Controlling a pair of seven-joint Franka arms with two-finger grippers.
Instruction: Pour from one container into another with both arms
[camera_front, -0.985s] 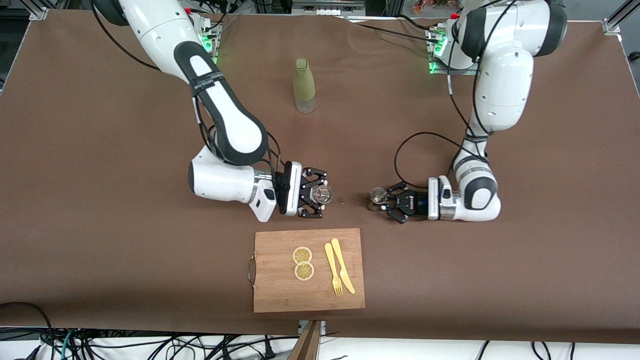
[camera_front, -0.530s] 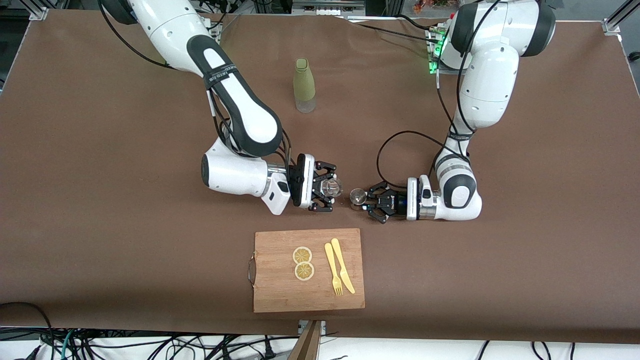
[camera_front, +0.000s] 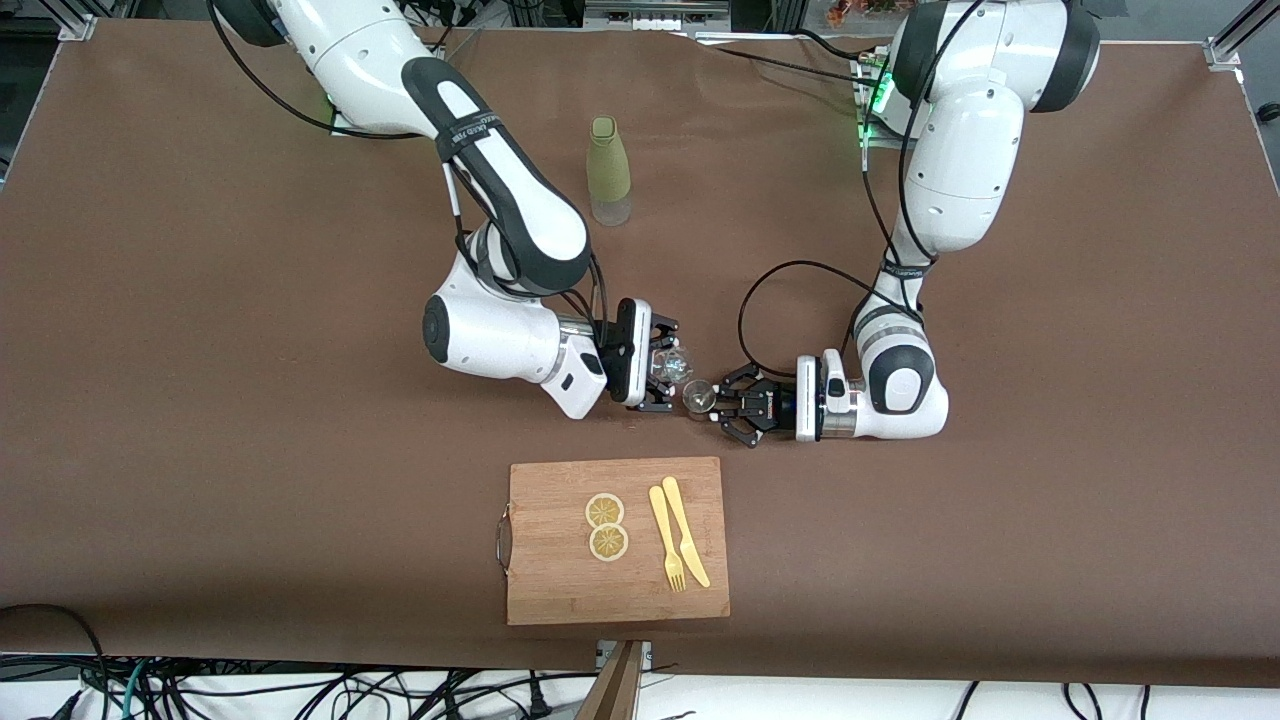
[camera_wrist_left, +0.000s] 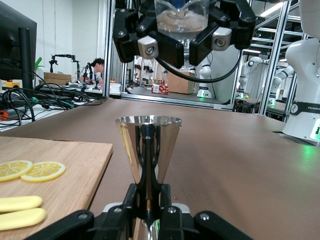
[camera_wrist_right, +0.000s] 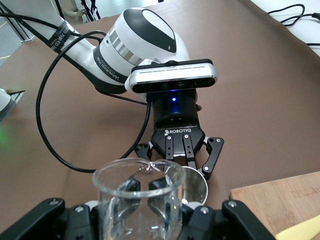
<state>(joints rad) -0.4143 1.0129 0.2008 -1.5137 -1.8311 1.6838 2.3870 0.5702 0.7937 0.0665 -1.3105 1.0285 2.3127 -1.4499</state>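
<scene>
Both vessels gripped | right claw (camera_front: 668, 372) clamps glass cup (camera_front: 676, 366), clearly tipped | left claw (camera_front: 722, 400) clamps jigger (camera_front: 698, 395) upright | pour pending

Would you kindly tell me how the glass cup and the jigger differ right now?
The glass cup is clear and straight-walled; the jigger is shiny metal, pinched at a narrow waist. The cup is in the right gripper, the jigger in the left gripper. The cup hangs above the jigger's mouth. Both are small, round-mouthed and held off the table.
</scene>
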